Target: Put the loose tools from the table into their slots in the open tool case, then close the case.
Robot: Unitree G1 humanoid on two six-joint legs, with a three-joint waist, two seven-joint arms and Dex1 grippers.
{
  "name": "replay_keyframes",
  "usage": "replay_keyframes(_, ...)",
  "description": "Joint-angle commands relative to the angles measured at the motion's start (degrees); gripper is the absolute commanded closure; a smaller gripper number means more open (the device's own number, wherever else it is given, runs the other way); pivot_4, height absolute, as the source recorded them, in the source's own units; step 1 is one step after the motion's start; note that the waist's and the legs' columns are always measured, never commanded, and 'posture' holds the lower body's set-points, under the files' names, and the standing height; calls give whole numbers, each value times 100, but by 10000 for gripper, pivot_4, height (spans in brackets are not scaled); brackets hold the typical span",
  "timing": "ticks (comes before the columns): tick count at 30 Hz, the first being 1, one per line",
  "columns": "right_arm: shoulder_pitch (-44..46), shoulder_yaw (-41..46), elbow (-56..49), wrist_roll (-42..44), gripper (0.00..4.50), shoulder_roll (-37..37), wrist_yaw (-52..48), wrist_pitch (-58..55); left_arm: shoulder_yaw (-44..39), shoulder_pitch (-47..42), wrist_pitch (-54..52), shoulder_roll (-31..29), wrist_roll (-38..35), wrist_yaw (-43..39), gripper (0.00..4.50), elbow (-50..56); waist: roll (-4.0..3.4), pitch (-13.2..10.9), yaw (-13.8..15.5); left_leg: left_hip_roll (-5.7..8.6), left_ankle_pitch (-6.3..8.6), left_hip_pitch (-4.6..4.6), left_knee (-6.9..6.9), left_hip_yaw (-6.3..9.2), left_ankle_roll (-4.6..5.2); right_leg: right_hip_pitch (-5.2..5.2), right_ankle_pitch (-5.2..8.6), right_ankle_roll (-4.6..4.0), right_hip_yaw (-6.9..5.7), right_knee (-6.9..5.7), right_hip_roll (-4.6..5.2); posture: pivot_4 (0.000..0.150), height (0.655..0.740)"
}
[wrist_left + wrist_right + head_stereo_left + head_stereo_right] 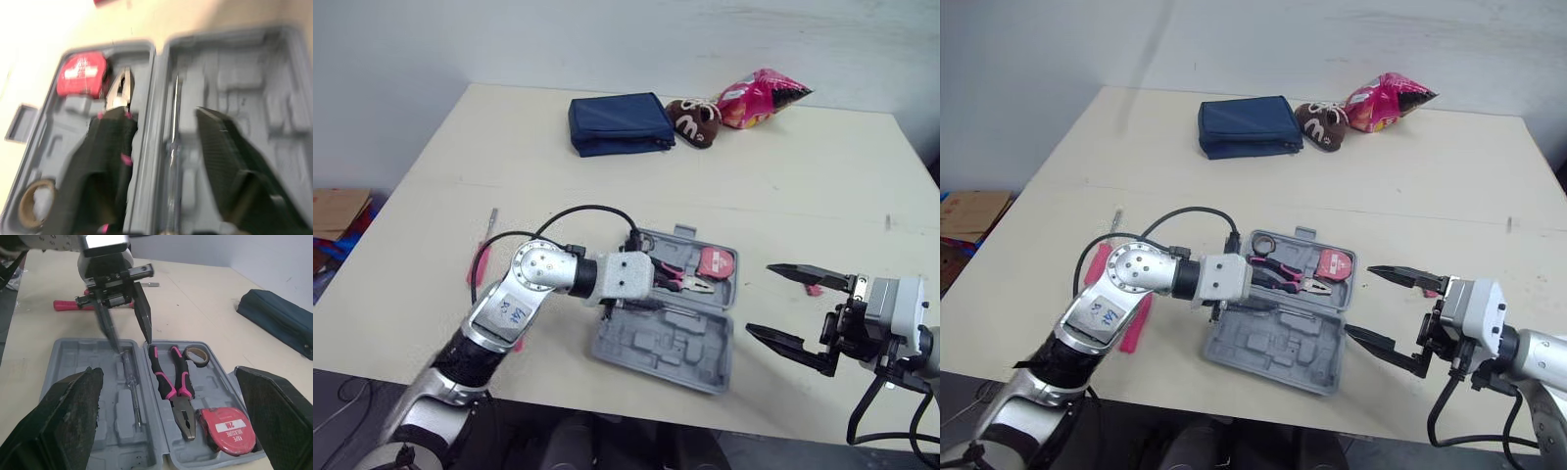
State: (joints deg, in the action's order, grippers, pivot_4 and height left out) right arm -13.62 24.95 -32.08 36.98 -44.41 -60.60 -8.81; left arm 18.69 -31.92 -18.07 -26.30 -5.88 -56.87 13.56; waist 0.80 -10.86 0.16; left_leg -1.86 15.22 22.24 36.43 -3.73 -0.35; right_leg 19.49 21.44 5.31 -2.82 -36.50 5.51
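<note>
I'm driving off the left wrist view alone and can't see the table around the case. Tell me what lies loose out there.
Observer: A pink-handled tool lies on the table, outside the tool case, on its left side.
Operator: Give me the right gripper's position.
Observer: The right gripper hangs open to the right of the case, apart from it, holding nothing.
Operator: Report what else sits on the table.
Observer: A blue pouch, a brown item and a pink snack bag sit together near the far edge, well away from the case.
</note>
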Motion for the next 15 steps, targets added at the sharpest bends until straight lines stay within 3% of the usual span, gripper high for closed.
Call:
replay_keyframes(1, -114, 80, -28, -21, 0, 99, -49, 197, -162, 151, -71, 165, -192, 228, 44499, -155, 0, 0, 0, 1, 0, 0, 1, 0, 0, 0, 0, 0, 0, -1, 0, 1500, 7400)
replay_keyframes(15, -506, 130, 436, -212, 0, 352, -420, 881, 301, 307, -175, 188, 243, 327, 44499, -664, 0, 0, -9, 2, 0, -4, 1, -3, 0, 1, 0, 1, 2, -6, -4, 1500, 7400)
